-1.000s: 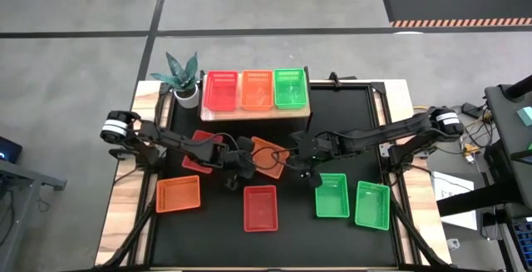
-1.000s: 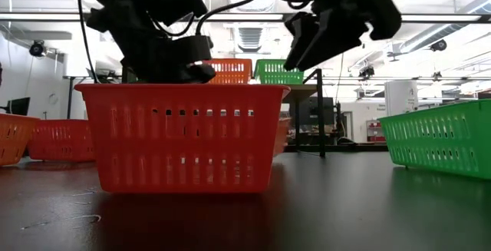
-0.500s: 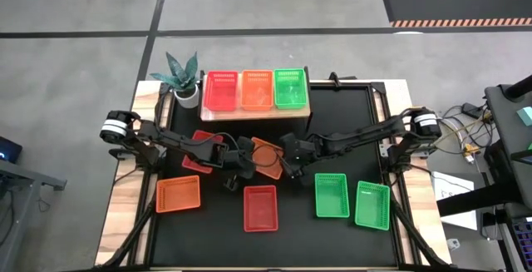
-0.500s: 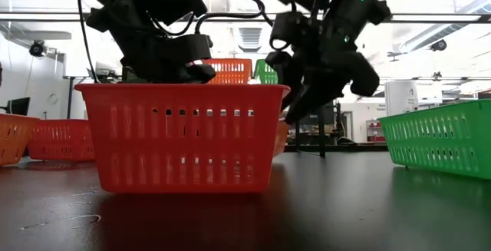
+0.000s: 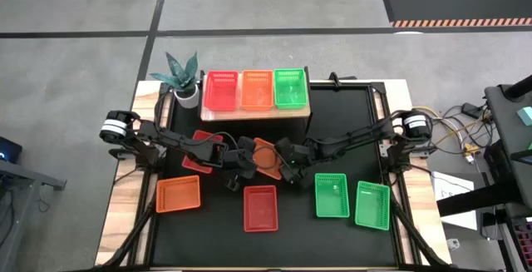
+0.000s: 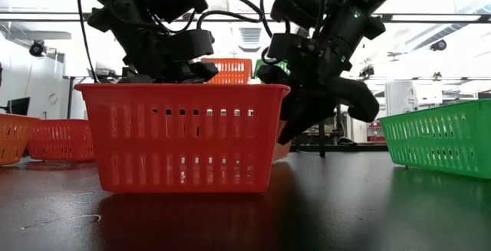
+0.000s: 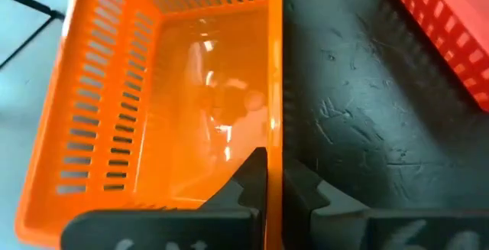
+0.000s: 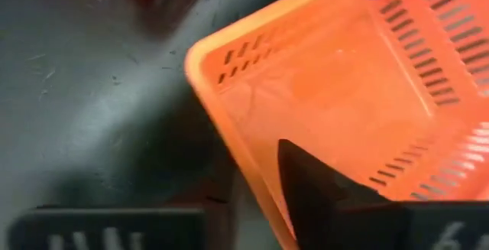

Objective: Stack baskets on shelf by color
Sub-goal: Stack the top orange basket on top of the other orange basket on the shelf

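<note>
An orange basket (image 5: 268, 157) sits mid-table between both arms. My left gripper (image 7: 275, 185) is shut on its wall from the table's left. From the right, my right gripper (image 8: 256, 196) stands open at another wall (image 8: 229, 128), one finger (image 8: 309, 181) inside the basket; I cannot tell whether it touches. The wooden shelf (image 5: 253, 112) at the far edge carries one red (image 5: 221, 90), one orange (image 5: 256, 89) and one green basket (image 5: 288, 87). Loose on the table lie two red (image 5: 259, 207), (image 5: 199, 149), one orange (image 5: 178, 193) and two green baskets (image 5: 332, 195), (image 5: 372, 203). My left gripper pinches a side wall of the orange basket at its rim (image 7: 273, 139), one finger inside (image 7: 250, 175) and one outside (image 7: 302, 190). The fingers slant down from the table's left. Whether the basket is clear of the table, I cannot tell.
A potted plant (image 5: 183, 76) stands at the far left beside the shelf. In the low view the near red basket (image 6: 182, 136) hides most of the orange one. Bare black tabletop (image 5: 349, 131) lies between the shelf and the green baskets.
My right gripper has come down and moved toward the table's left, from above the green baskets to the orange basket's wall, rolling somewhat on the way. The orange basket has stayed where it was.
</note>
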You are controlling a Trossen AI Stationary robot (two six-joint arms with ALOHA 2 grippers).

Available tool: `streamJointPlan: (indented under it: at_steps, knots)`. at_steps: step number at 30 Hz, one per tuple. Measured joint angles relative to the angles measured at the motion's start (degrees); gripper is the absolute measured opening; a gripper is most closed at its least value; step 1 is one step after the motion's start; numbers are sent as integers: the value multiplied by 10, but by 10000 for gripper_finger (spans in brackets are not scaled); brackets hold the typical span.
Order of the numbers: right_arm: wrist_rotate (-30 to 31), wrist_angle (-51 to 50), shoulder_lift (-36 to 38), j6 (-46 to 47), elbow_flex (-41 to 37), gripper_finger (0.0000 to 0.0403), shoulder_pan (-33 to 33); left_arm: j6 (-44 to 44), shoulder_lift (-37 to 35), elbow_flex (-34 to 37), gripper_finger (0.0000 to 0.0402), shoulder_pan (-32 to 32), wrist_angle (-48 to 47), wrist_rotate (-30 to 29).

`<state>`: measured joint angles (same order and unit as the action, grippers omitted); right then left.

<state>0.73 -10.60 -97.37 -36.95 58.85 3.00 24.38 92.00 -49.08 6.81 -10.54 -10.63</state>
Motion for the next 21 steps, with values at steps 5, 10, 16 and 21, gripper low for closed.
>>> streamJointPlan:
  at_steps: [5, 10, 16, 21]
  knots:
    - [-8, -4, 1, -6, 0, 16, 1, 0, 0, 0, 1, 0, 7, -4]
    - [-4, -10, 20, 22, 0, 14, 5, -1, -11, -1, 31, 0, 16, -6]
    - [4, -23, 39, 69, 0, 13, 11, -1, -48, -3, 90, 0, 17, -8]
    - [18, -34, 68, 159, 0, 11, 16, 4, -103, -2, 110, 1, 6, -3]
